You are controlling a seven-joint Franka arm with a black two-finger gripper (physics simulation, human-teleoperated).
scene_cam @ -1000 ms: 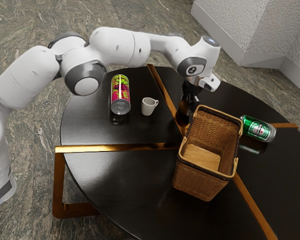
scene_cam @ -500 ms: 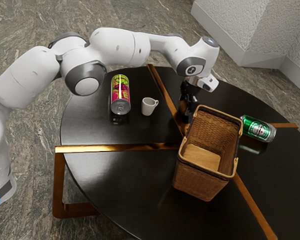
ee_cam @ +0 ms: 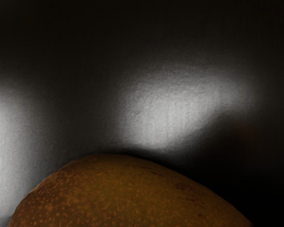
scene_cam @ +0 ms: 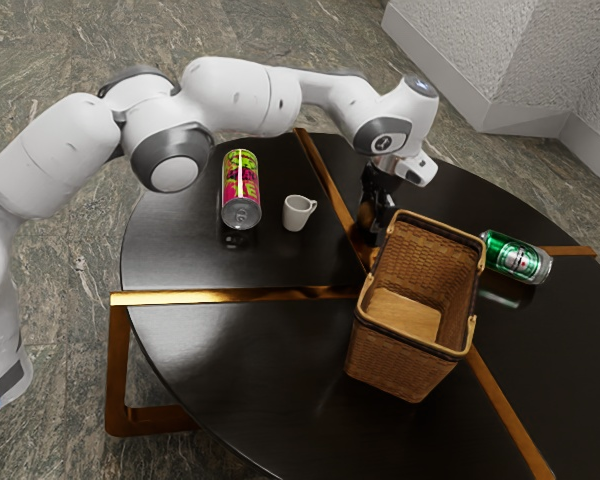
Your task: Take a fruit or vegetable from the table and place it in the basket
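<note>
Looking around, I had a glossy round black table [scene_cam: 230,370] with golden-brown strips [scene_cam: 325,182] crossing it, on a streaky stone-look floor [scene_cam: 60,50], plus rough pale walls [scene_cam: 510,45] in the corner. A wicker basket [scene_cam: 398,370], a white mug [scene_cam: 296,213], a pink-and-green can [scene_cam: 242,180] and a green can [scene_cam: 515,257] sat on top. My gripper [scene_cam: 374,230] was down low, right by the basket's rim. Honestly couldn't tell if it was apart or clamped on anything. The speckled brownish-orange fruit [ee_cam: 123,194] was right at the gripper, outside the basket, so yeah, contact between them was anyone's call.
</note>
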